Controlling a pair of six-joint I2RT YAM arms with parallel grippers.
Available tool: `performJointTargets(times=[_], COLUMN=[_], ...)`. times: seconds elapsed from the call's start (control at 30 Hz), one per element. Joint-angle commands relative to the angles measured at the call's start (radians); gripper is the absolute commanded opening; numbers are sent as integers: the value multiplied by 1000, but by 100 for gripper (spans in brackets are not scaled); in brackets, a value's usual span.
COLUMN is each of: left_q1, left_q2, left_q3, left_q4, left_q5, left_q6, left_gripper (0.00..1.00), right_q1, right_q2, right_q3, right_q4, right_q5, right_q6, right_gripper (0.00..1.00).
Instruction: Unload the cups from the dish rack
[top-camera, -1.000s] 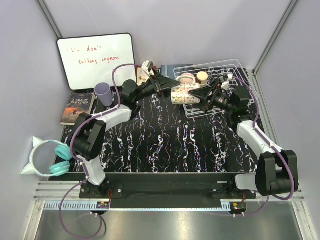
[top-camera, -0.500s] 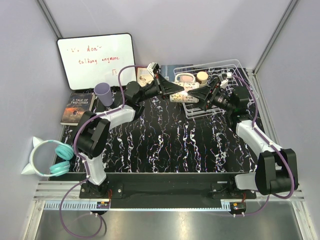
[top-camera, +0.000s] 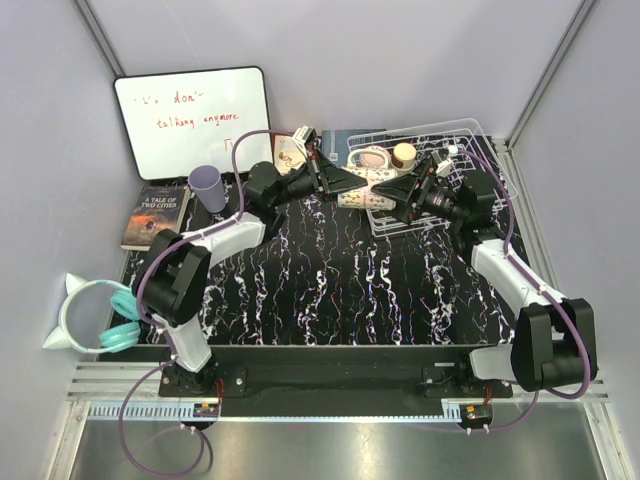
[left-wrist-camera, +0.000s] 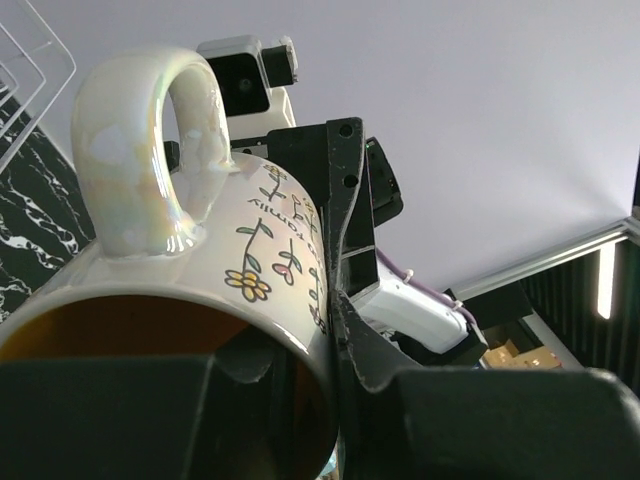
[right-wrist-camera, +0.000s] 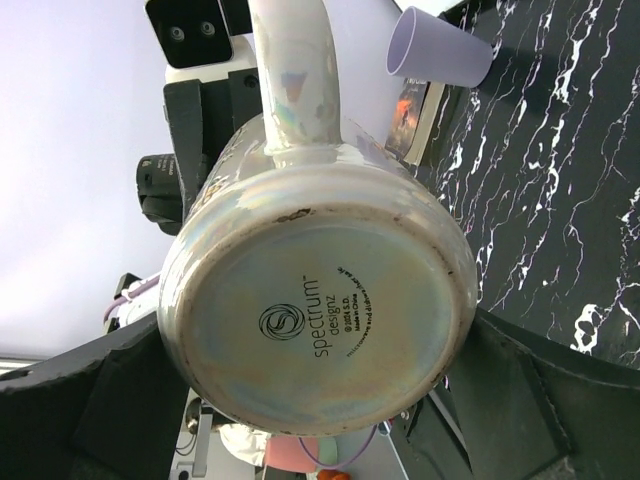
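Note:
A cream iridescent mug (top-camera: 362, 190) with flower prints and an orange inside hangs on its side over the left edge of the white wire dish rack (top-camera: 470, 135). My left gripper (top-camera: 345, 182) is shut on the mug (left-wrist-camera: 200, 230) at its rim, one finger inside and one outside. My right gripper (top-camera: 395, 190) stands open around the mug's base (right-wrist-camera: 320, 310), fingers wide on either side. A pink cup (top-camera: 372, 157) and a cream cup (top-camera: 404, 153) sit in the rack. A lavender cup (top-camera: 207, 186) stands on the table at the left.
A whiteboard (top-camera: 190, 120) leans at the back left. A book (top-camera: 155, 215) lies beside the lavender cup (right-wrist-camera: 435, 48), and teal headphones (top-camera: 115, 315) lie at the left edge. Rack wires (left-wrist-camera: 30, 80) show at the top left of the left wrist view.
My left gripper moved in from the left and closed on the mug's rim. My right gripper's jaws widened around the mug's base.

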Motion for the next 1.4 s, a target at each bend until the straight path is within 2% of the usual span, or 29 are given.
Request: performJointTargets(times=[0.0, 0.2, 0.4, 0.53, 0.63, 0.7, 0.73, 0.77, 0.8, 0.83, 0.87, 0.9, 0.93, 0.97, 1.0, 1.07, 1.13, 1.23, 1.37], left_q1=[8, 24, 126, 207, 235, 252, 263, 264, 263, 251, 245, 235, 235, 235, 235, 232, 232, 234, 234], left_q2=[-96, -142, -263, -347, -421, -462, -513, -531, -545, -553, -553, -551, -545, -539, -525, -487, -452, -432, -418], left_q3=[-20, -51, -152, -218, -232, -214, -193, -160, -68, -24, 13, 66, 84, 107, 131, 185, 197, 162, 76], left_q4=[3, -11, -28, -49, -150, -346, -446, -731, -882, -1005, -1236, -1316, -1374, -1490, -1547, -1693, -1759, -1826, -1835], left_q5=[9, -2, 6, -7, -22, -59, -85, -121, -224, -287, -360, -499, -557, -618, -731, -851, -996, -1111, -1156], left_q6=[120, 131, 131, 146, 210, 278, 390, 469, 555, 704, 765, 854, 882, 904, 948, 971, 984, 974, 931], left_gripper=[0, 0, 0, 0, 0, 0, 0, 0, 0, 0, 0, 0, 0, 0, 0, 0, 0, 0, 0], right_q1=[6, 8, 6, 6, 6, 6, 7, 11, 18, 21, 29, 41, 55, 70, 80, 93, 101, 113, 139], right_q2=[-56, -62, -87, -79, -74, -71, -68, -65, -59, -55, -50, -50, -54, -59, -64, -58, -30, 2, 16], right_q3=[70, 82, 134, 130, 134, 145, 157, 182, 195, 228, 240, 254, 277, 288, 298, 327, 361, 380, 389], right_q4=[19, -24, -182, -170, -176, -241, -283, -324, -419, -461, -533, -623, -667, -708, -774, -822, -885, -922, -932], right_q5=[3, 10, 24, 23, 26, 59, 76, 119, 148, 182, 264, 320, 386, 523, 584, 685, 733, 784, 811], right_q6=[-25, -42, -165, -160, -163, -197, -220, -273, -305, -336, -396, -427, -460, -525, -548, -594, -611, -614, -613], right_gripper=[100, 100, 100, 100, 100, 100, 100, 100, 100, 100, 100, 100, 100, 100, 100, 100, 100, 100, 100])
